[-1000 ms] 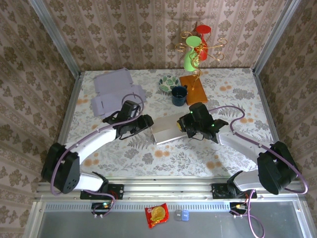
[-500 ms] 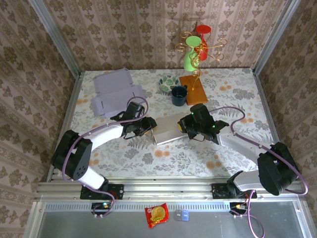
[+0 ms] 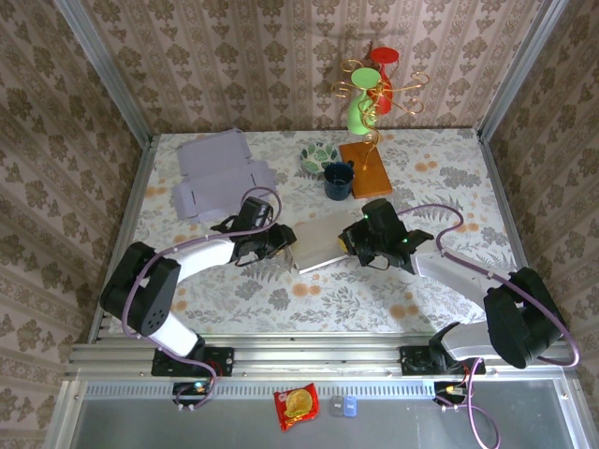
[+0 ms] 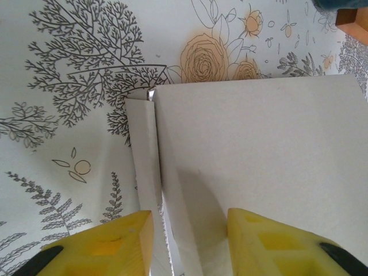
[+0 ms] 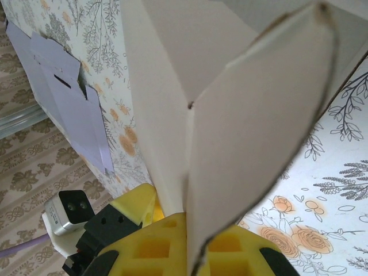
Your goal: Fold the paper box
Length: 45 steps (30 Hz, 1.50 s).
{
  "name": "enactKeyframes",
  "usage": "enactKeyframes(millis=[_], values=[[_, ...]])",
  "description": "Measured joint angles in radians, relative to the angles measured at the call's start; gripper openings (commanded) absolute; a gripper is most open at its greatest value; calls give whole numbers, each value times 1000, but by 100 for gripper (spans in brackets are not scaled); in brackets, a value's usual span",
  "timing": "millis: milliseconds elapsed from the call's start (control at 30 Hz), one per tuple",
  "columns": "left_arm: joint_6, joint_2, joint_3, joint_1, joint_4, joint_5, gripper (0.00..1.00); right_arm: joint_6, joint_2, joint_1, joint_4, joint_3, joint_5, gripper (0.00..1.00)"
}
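1. The paper box (image 3: 320, 249) lies at the centre of the top view, a pale grey blank on the flower-printed surface (image 3: 440, 173), between the two arms.
2. The left tool (image 3: 281, 239) sits at the box's left edge. In the left wrist view its yellow fingers (image 4: 115, 238) stand moderately apart at the bottom of the frame. The box's (image 4: 259, 155) narrow side flap and the fold line run up between them. The fingers are not pressed together on the paper.
3. The right tool (image 3: 359, 239) is at the box's right edge, closed on it. In the right wrist view a curved flap of the box (image 5: 253, 138) rises from between the yellow pads (image 5: 155, 250), pinched there and lifted off the surface.
4. One flat lilac box blank lies at the upper left of the surface, well apart from the box.
5. Behind the box, towards the top of the frame, stand a dark blue cup (image 3: 338, 180), a patterned bowl (image 3: 319, 155) and an orange-brown block (image 3: 366, 166), close together.
6. A red snack packet (image 3: 296, 405) lies at the bottom centre, below the arm bases. Its print is too small to read.
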Motion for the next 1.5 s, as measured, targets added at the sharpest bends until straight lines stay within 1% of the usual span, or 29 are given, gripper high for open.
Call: enactKeyframes(millis=[133,433,767,1100,1367,1500], values=[[-1,12,-8,0,25,12,34,-12,10,-3,0,-4,0,3],[0,29,-11,0,50,23,31,-17,21,-5,0,-5,0,4],[0,44,-14,0,84,34,30,-22,27,-11,0,-6,0,7],[-1,56,-17,-1,93,34,28,-64,59,-34,0,-26,-30,9],[0,70,-19,-7,94,34,28,-124,74,-51,-11,-26,-50,10],[0,74,-19,-9,93,34,28,-136,80,-52,-16,-26,-54,13]])
